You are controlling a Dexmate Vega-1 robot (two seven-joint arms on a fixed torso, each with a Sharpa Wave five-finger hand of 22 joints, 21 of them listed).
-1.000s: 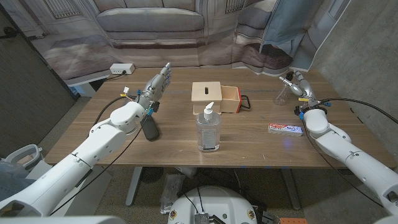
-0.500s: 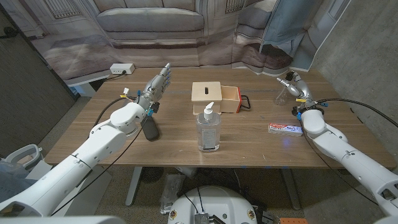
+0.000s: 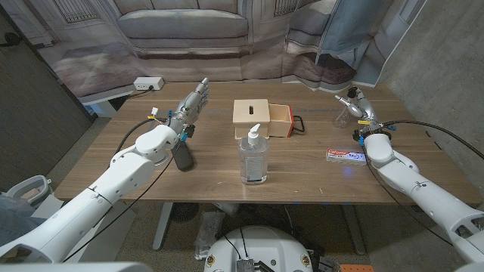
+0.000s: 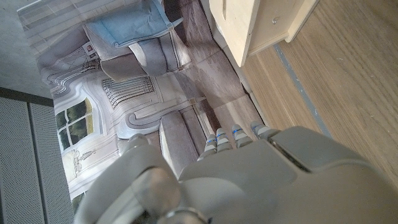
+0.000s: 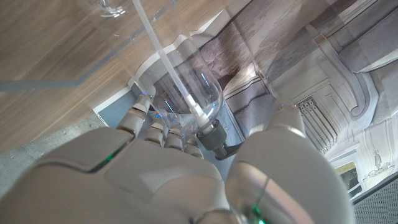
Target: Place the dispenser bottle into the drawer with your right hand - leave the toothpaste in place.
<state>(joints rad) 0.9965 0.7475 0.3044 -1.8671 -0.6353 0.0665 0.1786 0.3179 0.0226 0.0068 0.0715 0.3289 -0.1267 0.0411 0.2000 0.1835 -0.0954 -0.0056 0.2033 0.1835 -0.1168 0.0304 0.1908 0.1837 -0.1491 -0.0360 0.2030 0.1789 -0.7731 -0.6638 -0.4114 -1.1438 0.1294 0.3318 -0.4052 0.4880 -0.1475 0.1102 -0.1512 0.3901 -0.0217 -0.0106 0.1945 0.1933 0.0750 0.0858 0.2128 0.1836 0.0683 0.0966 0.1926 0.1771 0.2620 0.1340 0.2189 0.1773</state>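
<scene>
Room: a wooden table (image 3: 302,177) in front of a printed backdrop of a sofa and panelled walls, with a grey concrete wall beside the right arm.
Change: the right hand (image 3: 357,101) has drifted slightly toward the table's middle and down over the last second; the left hand (image 3: 192,100), the bottle, the toothpaste and the drawer box lie as before.
Dispenser bottle (image 3: 253,156): upright, long axis vertical, pump head on top with its spout turned toward the back, slightly to the right arm's side; it stands well apart from the right hand, nearer the robot and toward the table's middle.
Drawer (image 3: 281,121): pulled out of the wooden box (image 3: 252,117) toward the right hand's side, black handle outermost; it lies between the two hands, just behind the bottle.
Toothpaste (image 3: 346,155): lying flat, long axis across the table, nearer the robot than the right hand and close to the right forearm.
Right hand: raised over the far right part of the table beside a clear glass flask (image 3: 342,117); the right wrist view shows its fingers (image 5: 146,112) extended next to the flask (image 5: 196,93), but whether they touch it cannot be told.
Left hand: raised, fingers straight and apart, holding nothing, near a white power strip (image 3: 148,83).
</scene>
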